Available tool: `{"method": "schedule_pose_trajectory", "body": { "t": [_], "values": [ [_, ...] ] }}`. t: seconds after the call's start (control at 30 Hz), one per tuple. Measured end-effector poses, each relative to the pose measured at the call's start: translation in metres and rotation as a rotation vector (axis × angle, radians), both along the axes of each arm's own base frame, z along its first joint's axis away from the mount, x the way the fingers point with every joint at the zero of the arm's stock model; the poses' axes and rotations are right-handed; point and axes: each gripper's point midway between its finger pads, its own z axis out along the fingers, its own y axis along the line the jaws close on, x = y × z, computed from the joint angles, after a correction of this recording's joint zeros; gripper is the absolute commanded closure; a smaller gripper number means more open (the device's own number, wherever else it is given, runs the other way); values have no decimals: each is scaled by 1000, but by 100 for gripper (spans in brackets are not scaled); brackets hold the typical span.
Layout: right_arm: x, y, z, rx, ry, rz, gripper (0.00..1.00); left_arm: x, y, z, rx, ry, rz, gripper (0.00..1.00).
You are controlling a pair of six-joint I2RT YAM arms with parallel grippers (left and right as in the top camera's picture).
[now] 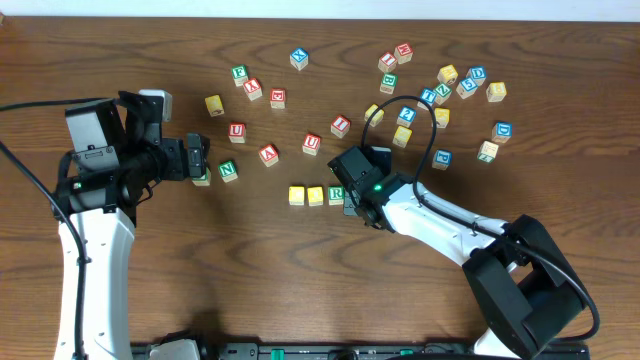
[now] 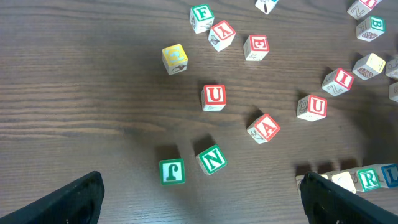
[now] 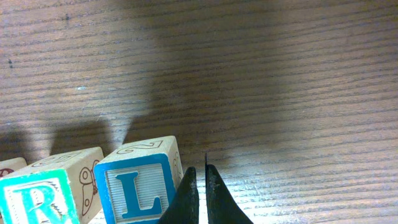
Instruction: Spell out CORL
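Overhead: the row sits just below table (image 1: 80, 50) centre. It runs first yellow cube (image 1: 296, 195), second yellow cube (image 1: 315, 196), R cube (image 1: 336, 194), side by side, touching or nearly. I can't read the letters on the yellow ones. The right gripper (image 1: 351, 203) is down at the row's right end and covers the spot next to R, so whatever is under it is hidden from here. The left gripper (image 1: 197, 160) is out on the left, well apart from the row, with the J cube (image 1: 203, 178) and N cube (image 1: 228, 171) just beside it. Loose cubes are scattered over the far half.

Left wrist: the left gripper (image 2: 200, 186) has its fingers spread wide, with nothing held between the tips. J (image 2: 172, 172) and N (image 2: 212, 159) lie just ahead, close together but not touching. Red U (image 2: 214, 97) and red A (image 2: 263, 127) lie further out. The row shows at the right edge: R (image 2: 369, 178), with the L cube (image 2: 390, 175) next to it, cut off by the frame.

Right wrist: the right gripper (image 3: 201, 177) has its fingers pressed together, holding nothing. The tips are low by the table, right up against L's (image 3: 138, 186) right side; I can't tell if they touch it. L has a blue border and its letter is upright. R (image 3: 37, 199) butts against L's left side. The corner of another cube pokes in at the far left edge.
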Motion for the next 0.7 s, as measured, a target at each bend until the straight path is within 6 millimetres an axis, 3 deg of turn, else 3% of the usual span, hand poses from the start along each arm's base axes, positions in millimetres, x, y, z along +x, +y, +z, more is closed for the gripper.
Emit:
{"method": "schedule_pose_trajectory", "body": {
  "t": [0.7],
  "values": [
    [-1, 16, 2, 18, -21, 59, 99, 0, 0, 0, 0, 0, 1, 1]
  ]
}}
